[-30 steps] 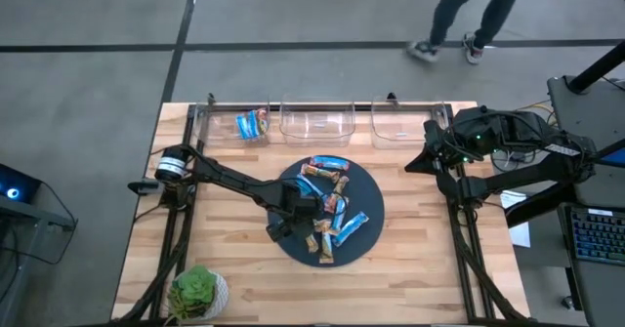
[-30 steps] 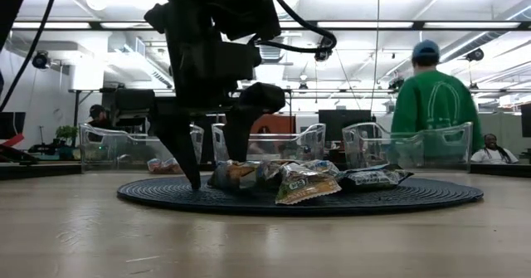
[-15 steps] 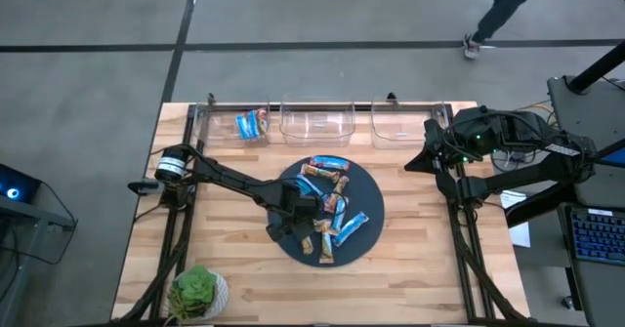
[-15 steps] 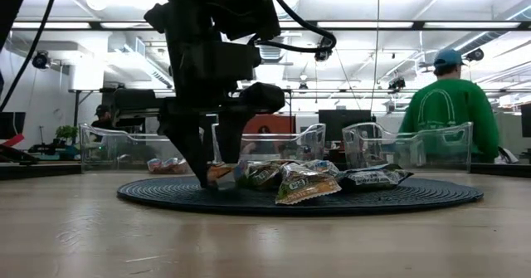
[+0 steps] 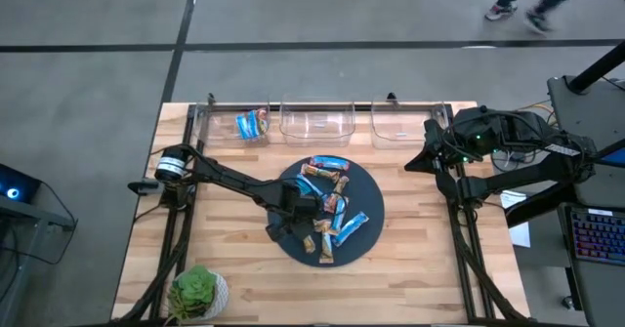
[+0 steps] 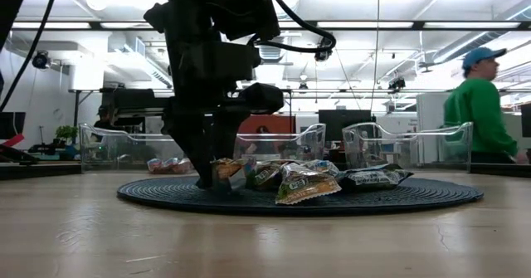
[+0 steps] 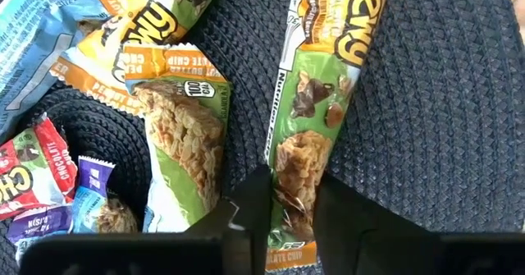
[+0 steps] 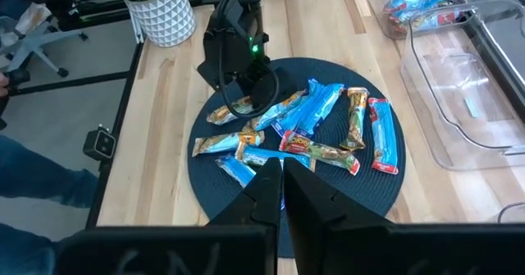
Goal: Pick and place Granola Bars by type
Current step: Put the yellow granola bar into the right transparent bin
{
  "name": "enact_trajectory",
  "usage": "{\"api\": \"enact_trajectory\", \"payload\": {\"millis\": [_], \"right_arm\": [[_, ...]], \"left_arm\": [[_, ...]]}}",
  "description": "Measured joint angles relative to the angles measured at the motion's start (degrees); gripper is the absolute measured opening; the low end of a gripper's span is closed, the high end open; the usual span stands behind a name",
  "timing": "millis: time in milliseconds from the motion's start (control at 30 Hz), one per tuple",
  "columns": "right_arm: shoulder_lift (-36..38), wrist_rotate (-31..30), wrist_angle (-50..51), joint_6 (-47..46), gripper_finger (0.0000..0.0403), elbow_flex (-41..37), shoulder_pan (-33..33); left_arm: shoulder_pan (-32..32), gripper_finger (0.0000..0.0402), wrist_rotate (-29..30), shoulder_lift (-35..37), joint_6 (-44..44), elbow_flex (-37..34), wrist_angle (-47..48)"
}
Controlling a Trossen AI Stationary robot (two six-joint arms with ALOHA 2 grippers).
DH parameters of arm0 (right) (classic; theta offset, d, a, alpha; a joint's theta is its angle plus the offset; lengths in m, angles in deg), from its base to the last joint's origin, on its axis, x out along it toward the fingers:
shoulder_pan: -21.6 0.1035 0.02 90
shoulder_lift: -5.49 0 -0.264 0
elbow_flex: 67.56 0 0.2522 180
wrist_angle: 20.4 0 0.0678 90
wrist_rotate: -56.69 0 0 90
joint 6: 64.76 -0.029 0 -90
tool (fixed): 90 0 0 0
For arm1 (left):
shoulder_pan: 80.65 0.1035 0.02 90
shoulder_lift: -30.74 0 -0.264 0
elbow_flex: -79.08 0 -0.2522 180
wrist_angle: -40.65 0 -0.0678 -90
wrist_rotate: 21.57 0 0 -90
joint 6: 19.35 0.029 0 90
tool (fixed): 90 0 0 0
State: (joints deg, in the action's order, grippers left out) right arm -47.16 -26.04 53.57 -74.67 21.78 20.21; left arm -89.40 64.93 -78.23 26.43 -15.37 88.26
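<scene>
Several granola bars [image 5: 332,205] in blue, red-white and green-orange wrappers lie heaped on a dark round mat [image 5: 369,188] at the table's middle. My left gripper [image 5: 293,220] stands over the mat's left part, fingers pointing down, shut on a green-and-orange bar [image 7: 316,119]. A second green-and-orange bar [image 7: 184,135] lies flat beside it. My right gripper [image 5: 428,157] waits, shut, at the table's right side, clear of everything; its fingers [image 8: 277,194] show together in the right wrist view. My left gripper pinches the green-and-orange bar at one end [image 7: 289,213], its two fingers [image 7: 250,205] on the wrapper's two long edges. The fingers come from above, pointing down, and stand across the bar. The bar lies flat on the mat, its other end running away from the fingers.
Three clear bins stand along the far edge: the left one [image 5: 251,124] holds blue bars, with the middle one [image 5: 317,120] and the right one [image 5: 405,122] beside it. A potted plant [image 5: 198,293] sits at the near left corner. A person [image 6: 477,104] walks beyond the table.
My left gripper has shut its fingers from wide apart onto the end of the green-and-orange bar, staying over the same spot on the mat. The person in the room has walked off to the right.
</scene>
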Motion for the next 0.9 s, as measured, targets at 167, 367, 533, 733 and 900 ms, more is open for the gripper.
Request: {"api": "enact_trajectory", "payload": {"millis": [167, 367, 533, 733, 900], "right_arm": [[0.0, -1.3, 0.0, 0.0, 0.0008, 0.0, 0.0], [0.0, -1.4, 0.0, 0.0, 0.0008, 0.0, 0.0], [0.0, -1.4, 0.0, 0.0, 0.0008, 0.0, 0.0], [0.0, -1.4, 0.0, 0.7, 0.0008, 0.0, 0.0], [0.0, -1.4, 0.0, 1.3, 0.0008, 0.0, 0.0]], "left_arm": [[0.0, 0.0057, 0.0, 0.0, 0.0, 0.0, 0.0], [0.0, 0.0057, 0.1, 0.0, -0.5, 0.7, 1.5], [0.0, 0.0057, 1.1, 0.0, -0.6, 2.7, 2.7], [0.0, 0.0057, 4.6, 0.0, -0.5, 7.3, 7.3], [0.7, 0.0057, 6.3, 0.1, -0.5, 12.1, 11.4]]}}
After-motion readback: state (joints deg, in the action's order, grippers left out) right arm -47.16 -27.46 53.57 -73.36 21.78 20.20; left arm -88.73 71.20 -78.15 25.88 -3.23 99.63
